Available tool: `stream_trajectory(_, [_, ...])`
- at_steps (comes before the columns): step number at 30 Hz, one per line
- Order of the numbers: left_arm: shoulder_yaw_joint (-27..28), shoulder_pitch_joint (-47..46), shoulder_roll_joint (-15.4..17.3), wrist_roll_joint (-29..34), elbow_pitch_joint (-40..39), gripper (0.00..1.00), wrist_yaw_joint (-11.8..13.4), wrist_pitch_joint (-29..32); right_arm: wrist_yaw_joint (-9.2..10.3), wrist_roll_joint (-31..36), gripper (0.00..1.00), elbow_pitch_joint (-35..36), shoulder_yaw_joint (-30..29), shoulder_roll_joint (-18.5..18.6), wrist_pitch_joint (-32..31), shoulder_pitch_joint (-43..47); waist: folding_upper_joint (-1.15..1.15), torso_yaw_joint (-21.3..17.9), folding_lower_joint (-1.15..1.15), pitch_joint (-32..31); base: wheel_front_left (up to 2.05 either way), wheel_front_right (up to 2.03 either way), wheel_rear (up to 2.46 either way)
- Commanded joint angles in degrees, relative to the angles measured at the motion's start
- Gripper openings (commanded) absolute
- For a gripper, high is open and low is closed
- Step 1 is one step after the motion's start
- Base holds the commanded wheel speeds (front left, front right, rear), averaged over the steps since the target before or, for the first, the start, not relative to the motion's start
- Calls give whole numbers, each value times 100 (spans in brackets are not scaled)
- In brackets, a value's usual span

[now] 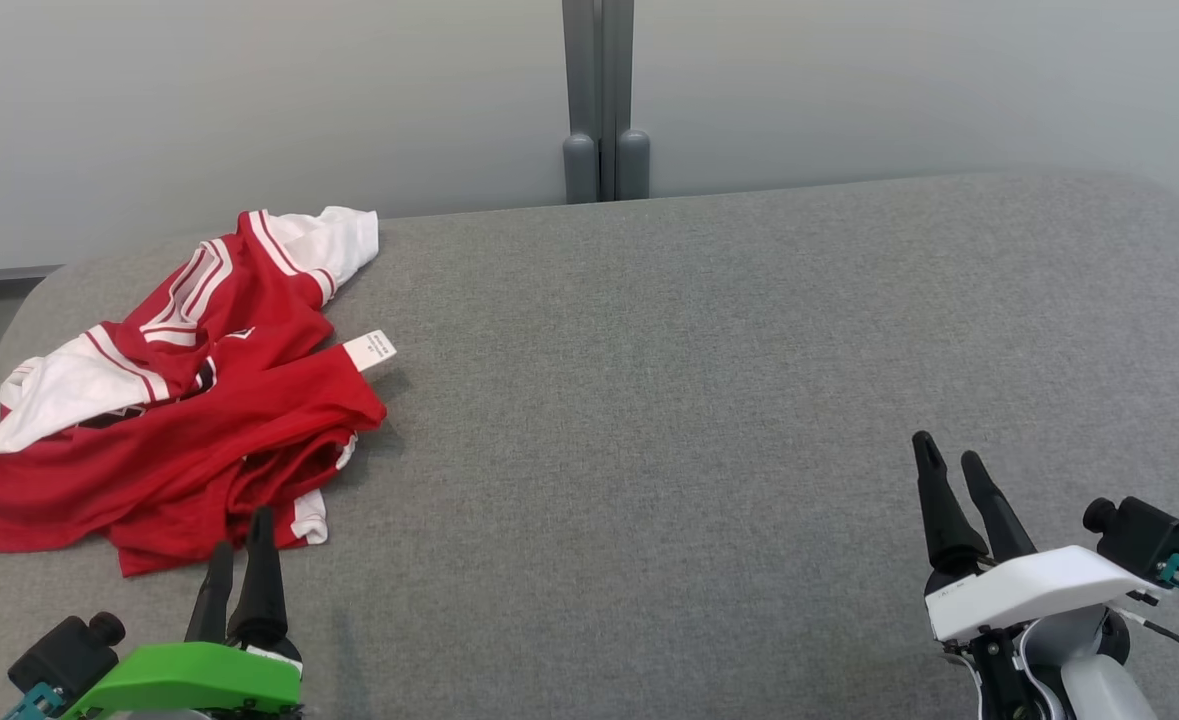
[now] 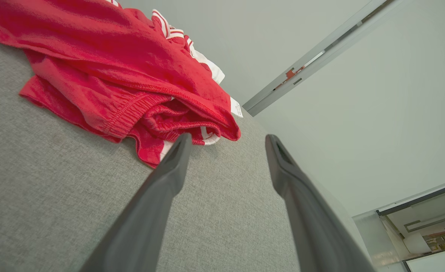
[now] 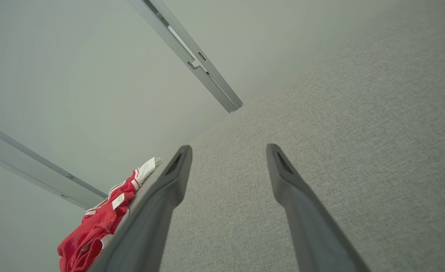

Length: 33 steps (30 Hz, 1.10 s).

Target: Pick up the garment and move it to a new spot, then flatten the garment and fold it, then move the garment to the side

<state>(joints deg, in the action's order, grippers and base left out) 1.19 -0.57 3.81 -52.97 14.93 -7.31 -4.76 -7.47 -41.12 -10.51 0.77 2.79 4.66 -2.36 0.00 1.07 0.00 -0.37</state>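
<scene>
Here, crumpled red-and-white jersey garment point(image 1: 179, 430) at frame left; left gripper point(image 1: 241, 530) just below, right gripper point(image 1: 946, 447) lower right, fingers spread, empty. Best pinched at near hem.

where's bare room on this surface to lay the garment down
The grey surface is bare from the red garment rightward to the right gripper. It is crowded at the left, where the garment lies just beyond the left gripper.

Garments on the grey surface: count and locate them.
1: a crumpled red-and-white garment on the surface at left, just ahead of the left tool. Folds could hide more.
</scene>
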Motion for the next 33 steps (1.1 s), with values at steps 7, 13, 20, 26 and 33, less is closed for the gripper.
stream_trajectory(7, [-116,79,106,627,-114,100,-18,-166,-2,655,100,59,34,68,176,30,0,20,0,-22,0,0,0])
stream_trajectory(13, [-212,141,165,984,-117,100,-19,-263,-2,1086,100,23,43,109,272,57,0,31,0,-36,0,0,0])
stream_trajectory(20, [-354,174,258,1426,-81,100,-21,-369,-2,1577,100,-5,44,142,382,50,0,30,0,-40,0,0,0])
stream_trajectory(26, [-405,204,292,1743,-49,100,-22,-460,-2,1958,100,-21,25,151,473,67,0,35,0,-49,0,0,0])
stream_trajectory(33, [-351,273,247,2049,-9,100,-23,-558,-2,2370,100,-36,4,135,574,72,0,37,0,-62,0,0,0])
